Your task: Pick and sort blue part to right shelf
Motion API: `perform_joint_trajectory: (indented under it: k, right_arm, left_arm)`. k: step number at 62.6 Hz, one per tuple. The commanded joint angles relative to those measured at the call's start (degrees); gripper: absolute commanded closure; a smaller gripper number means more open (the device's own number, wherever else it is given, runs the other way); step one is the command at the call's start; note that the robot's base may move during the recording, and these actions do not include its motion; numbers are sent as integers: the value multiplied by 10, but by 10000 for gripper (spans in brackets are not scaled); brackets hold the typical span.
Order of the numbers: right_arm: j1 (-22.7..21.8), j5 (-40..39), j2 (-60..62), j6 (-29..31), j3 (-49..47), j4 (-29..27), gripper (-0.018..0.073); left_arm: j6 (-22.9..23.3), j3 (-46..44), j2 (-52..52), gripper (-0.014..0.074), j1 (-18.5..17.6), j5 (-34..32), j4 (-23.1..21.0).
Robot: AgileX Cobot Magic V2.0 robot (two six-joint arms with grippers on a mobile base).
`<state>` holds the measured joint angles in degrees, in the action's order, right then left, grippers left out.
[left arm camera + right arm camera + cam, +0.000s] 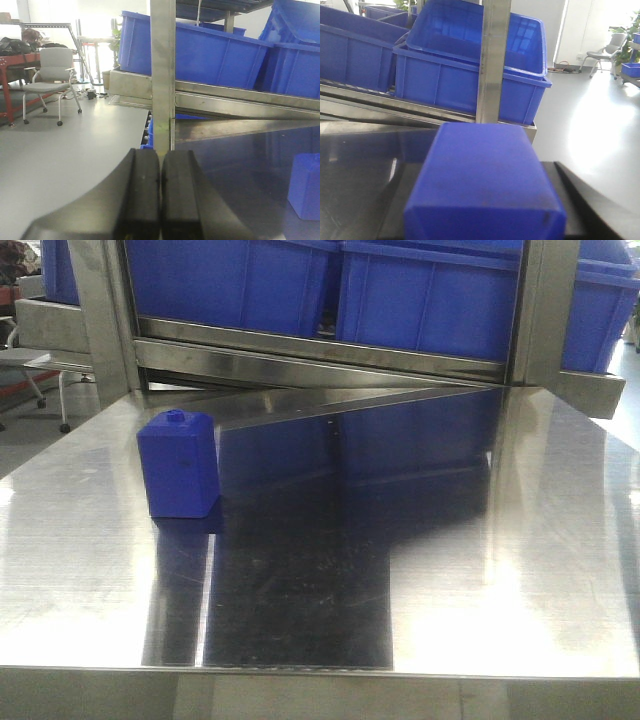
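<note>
The right claw [487, 205] appears clenched on a blue plastic block-shaped part [482, 175]. In the right wrist view the part fills the foreground, with one dark finger [585, 200] showing along its right side; the other side is hidden, so I judge the grip from how the part sits. A second blue plastic part with a small knob on top [180, 465] stands upright on the left of the polished steel tabletop [450, 570], untouched. The left claw [160, 195] is clenched on nothing, its pads pressed together, and it sits to the left of that second part. Neither arm shows in the front view. The step in hand looks like the carry, with the part grasped but not yet placed. Ahead of the right claw stands an upright steel shelf post [492, 60], with open blue plastic crates [445, 85] behind it. The next move calls for keeping the part clear of the post, bringing it over a crate rim on the right shelf, and only then letting go.
</note>
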<state>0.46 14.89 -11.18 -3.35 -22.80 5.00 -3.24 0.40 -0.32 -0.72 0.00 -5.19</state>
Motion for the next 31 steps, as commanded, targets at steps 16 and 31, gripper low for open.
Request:
perform_joint_trajectory:
  k: [16, 31]
  right_arm:
    - [-4, -52, -5, 6, -16, 8, 131]
    - [-4, -52, -5, 6, -16, 8, 131]
  left_arm:
    - [37, -102, 29, 473, 0, 69, 47]
    - [113, -184, 123, 473, 0, 68, 204]
